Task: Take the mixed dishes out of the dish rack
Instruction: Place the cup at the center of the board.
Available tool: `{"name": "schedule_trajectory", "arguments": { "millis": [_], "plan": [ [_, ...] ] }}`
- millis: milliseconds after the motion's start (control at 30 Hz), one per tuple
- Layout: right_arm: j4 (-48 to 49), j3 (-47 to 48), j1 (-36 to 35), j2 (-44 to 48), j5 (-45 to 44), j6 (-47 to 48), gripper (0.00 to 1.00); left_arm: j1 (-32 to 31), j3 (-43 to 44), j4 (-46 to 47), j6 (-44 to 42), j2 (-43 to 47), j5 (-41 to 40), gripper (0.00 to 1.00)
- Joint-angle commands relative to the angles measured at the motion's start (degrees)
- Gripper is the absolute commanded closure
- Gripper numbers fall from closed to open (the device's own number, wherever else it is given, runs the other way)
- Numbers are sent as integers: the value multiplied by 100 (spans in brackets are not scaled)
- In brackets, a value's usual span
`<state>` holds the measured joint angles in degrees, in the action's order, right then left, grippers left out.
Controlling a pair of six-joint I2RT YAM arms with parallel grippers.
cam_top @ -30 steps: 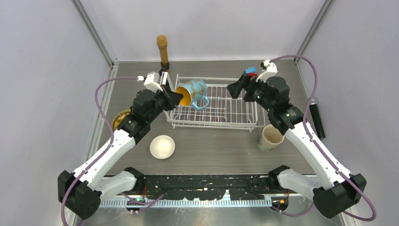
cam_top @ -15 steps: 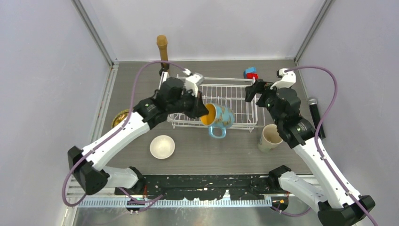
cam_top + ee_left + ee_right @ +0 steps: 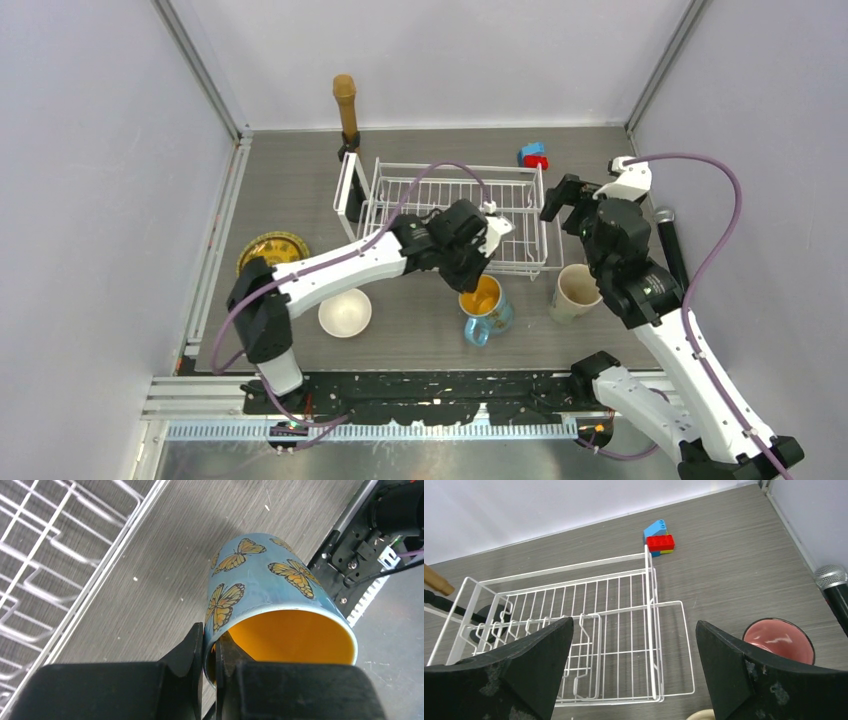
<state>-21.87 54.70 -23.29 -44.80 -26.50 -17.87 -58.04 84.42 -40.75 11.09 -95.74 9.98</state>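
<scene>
My left gripper (image 3: 470,277) is shut on the rim of the blue butterfly mug (image 3: 486,302), one finger inside its orange interior and one outside. It holds the mug upright low over the table in front of the dish rack (image 3: 520,262). The left wrist view shows the grip (image 3: 210,650) on the mug (image 3: 270,582). My right gripper (image 3: 568,200) is open and empty above the rack's right end (image 3: 651,605). A white bowl (image 3: 345,312), a yellow patterned plate (image 3: 272,248) and a cream mug (image 3: 577,290) sit on the table. A pink mug (image 3: 780,640) shows in the right wrist view.
A brown stick (image 3: 345,100) stands behind the rack's left end. A blue-and-red block (image 3: 533,154) lies behind its right end. A black microphone (image 3: 670,240) lies by the right wall. The arm-base rail (image 3: 440,385) runs along the near edge.
My left arm has carried the blue mug out of the rack, rightward and toward the near side, down to in front of the rack. My right gripper drew back to the right.
</scene>
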Motion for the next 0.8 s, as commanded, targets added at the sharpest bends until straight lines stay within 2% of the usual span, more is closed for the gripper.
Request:
{"name": "schedule_trajectory", "arguments": {
  "millis": [0,67,133,333,633,767],
  "plan": [
    [-12,-76,-9,142,-420,113,0,-234,714,210,92,-313,-58,100],
    [-16,-104,-15,198,-459,124,0,-406,932,140,90,-604,-130,100],
    [-18,-127,-14,229,-477,138,0,-588,1264,-117,87,-970,-531,100],
    [-18,-160,-9,228,-479,151,0,-1041,2501,-1210,-99,-2079,-1441,100],
    [-37,-179,-10,208,-435,164,0,-1158,2676,-1239,-92,-2296,-1465,100],
    [-36,-171,-9,191,-426,157,0,-1159,2669,-1241,-90,-2286,-1465,69]
  ]
}}
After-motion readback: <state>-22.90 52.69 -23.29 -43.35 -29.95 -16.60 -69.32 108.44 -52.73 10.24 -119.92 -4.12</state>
